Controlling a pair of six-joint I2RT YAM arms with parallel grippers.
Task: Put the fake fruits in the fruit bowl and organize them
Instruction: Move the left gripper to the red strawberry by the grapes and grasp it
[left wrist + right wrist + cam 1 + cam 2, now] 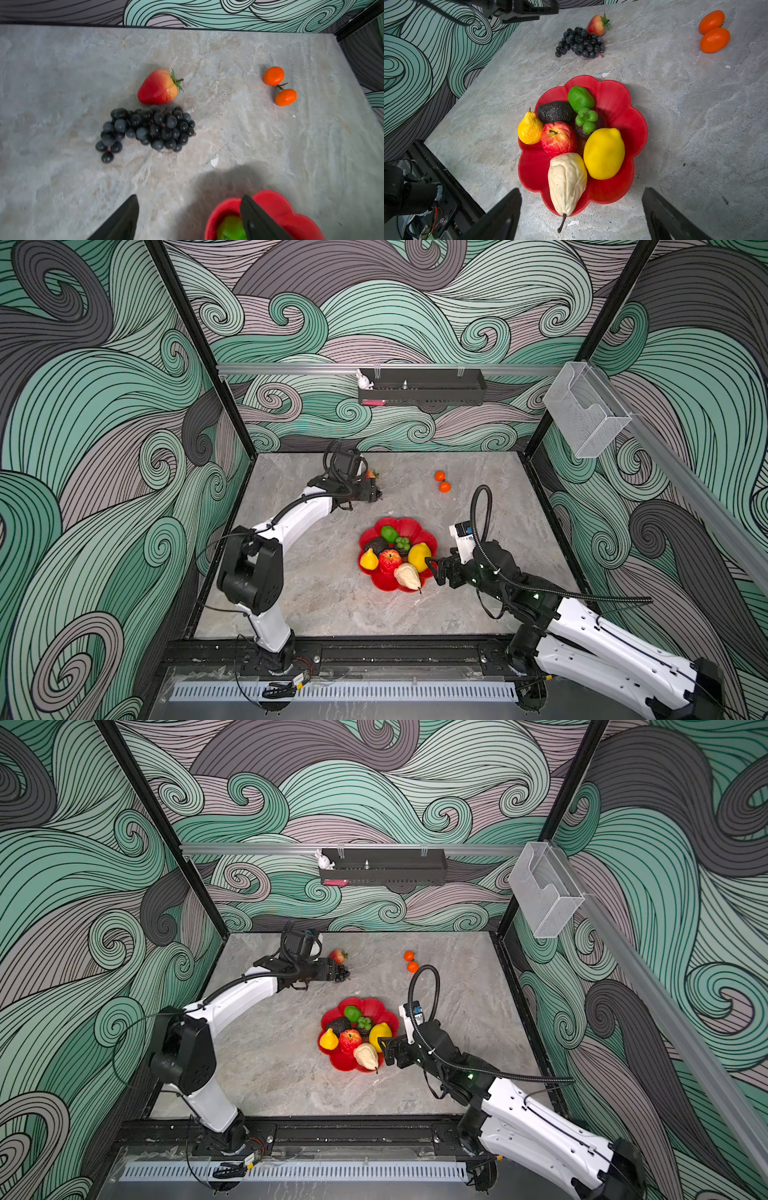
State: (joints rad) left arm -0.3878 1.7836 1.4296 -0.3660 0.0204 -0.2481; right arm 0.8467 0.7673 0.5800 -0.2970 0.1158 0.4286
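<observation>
Bowl (616, 97): stands about mid-worktop (695, 124), toward the front. Seven fruits lie in it, among them a pear (566, 178) and a lemon (604, 153) at the rim nearest the right end effector.
Fruits outside: grapes (145, 131) and strawberry (159, 87) lie just beside each other at the far left of the worktop. Two oranges (273, 76) on one stem lie at the far right, well apart from them.
Left end effector (189, 197): fingers spread, nothing between them. It hangs above the far left of the worktop, close to the grapes.
Right end effector (432, 571): fingers spread wide and empty, just beside the bowl at the pear and lemon.
Grapes from left end effector: ahead of the fingertips and lower. They are not centred in the gap but shifted toward the finger that is away from the bowl.
Long axis of grapes: runs about along the line from one fingertip to the other, so the fingers would meet the ends of the bunch, not its narrow width.
Nearer arm: the left, clearly. The right is well apart from all loose fruits.
Coming move, as I judge: go forward and down over the thick part of the bunch, perhaps with a turn of the wrist, then close.
Risk: the strawberry is so near that a finger can push it.
</observation>
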